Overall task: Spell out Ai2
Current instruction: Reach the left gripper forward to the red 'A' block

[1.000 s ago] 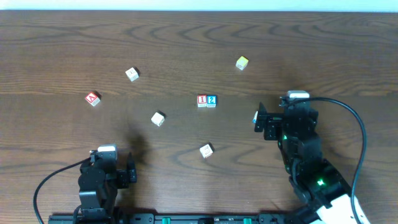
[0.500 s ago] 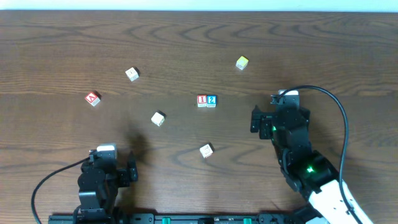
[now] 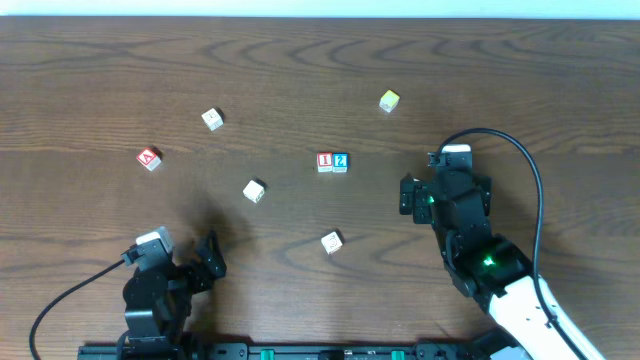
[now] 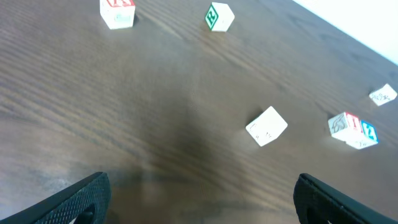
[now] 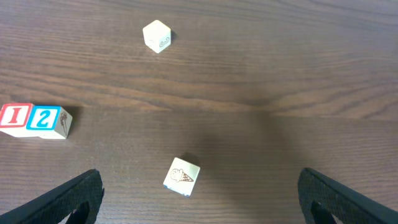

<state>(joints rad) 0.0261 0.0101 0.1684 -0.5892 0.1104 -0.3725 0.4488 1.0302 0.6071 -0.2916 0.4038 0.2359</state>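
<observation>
The red-faced A cube (image 3: 149,158) (image 4: 117,11) lies alone at the left of the table. The red I cube (image 3: 325,162) (image 5: 15,118) and the blue 2 cube (image 3: 341,162) (image 5: 46,119) touch side by side near the middle, reading "I2". My left gripper (image 3: 182,262) (image 4: 205,205) is open and empty near the front left, well short of the A cube. My right gripper (image 3: 436,190) (image 5: 199,202) is open and empty to the right of the I and 2 cubes. Its fingers (image 5: 81,194) frame the table toward them.
A green-marked cube (image 3: 212,119) (image 4: 219,17) sits at the back left. Between the arms sits a plain whitish cube (image 3: 254,190) (image 4: 267,126), and an ice-cream-picture cube (image 3: 332,241) (image 5: 181,177) is under the right gripper. A yellow cube (image 3: 389,101) is at the back right. Dark wooden table (image 3: 540,80).
The right gripper has shifted a little left and turned toward the table's middle. The left wrist has twisted in place. No cube has moved.
</observation>
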